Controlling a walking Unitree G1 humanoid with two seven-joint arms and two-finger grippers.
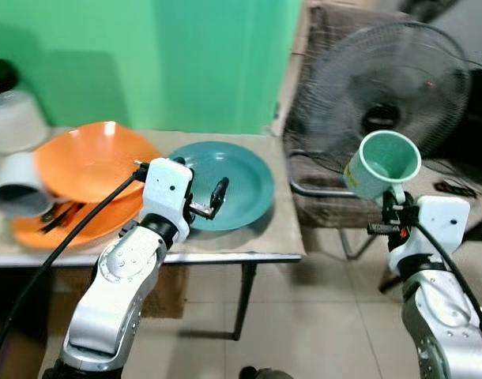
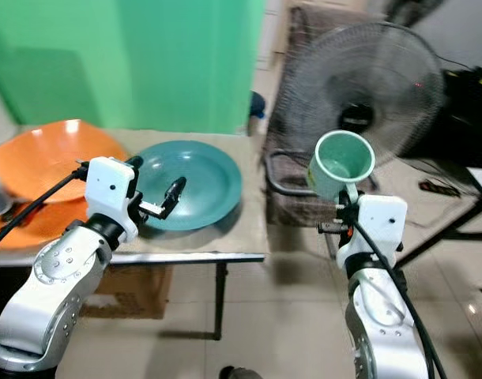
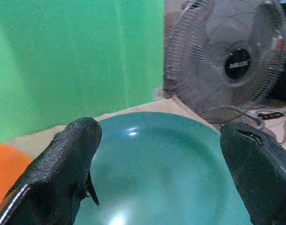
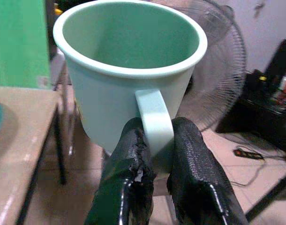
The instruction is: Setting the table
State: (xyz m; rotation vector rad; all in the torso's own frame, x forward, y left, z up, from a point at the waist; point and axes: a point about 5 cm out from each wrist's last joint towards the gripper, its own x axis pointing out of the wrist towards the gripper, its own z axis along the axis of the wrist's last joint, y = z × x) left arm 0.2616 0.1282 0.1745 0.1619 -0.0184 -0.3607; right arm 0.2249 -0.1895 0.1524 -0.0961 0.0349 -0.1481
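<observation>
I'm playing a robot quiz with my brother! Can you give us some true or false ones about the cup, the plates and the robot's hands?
1. The right gripper pinches the green cup by its handle. True.
2. The cup stands on the table. False: it is held up in the air, off to the right of the table, in front of the fan.
3. The left gripper is open over the teal plate. True.
4. The left gripper holds a spoon. False: nothing is between its fingers.
5. The teal plate has food on it. False: it is bare.
6. An orange plate lies left of the teal one. True.
</observation>
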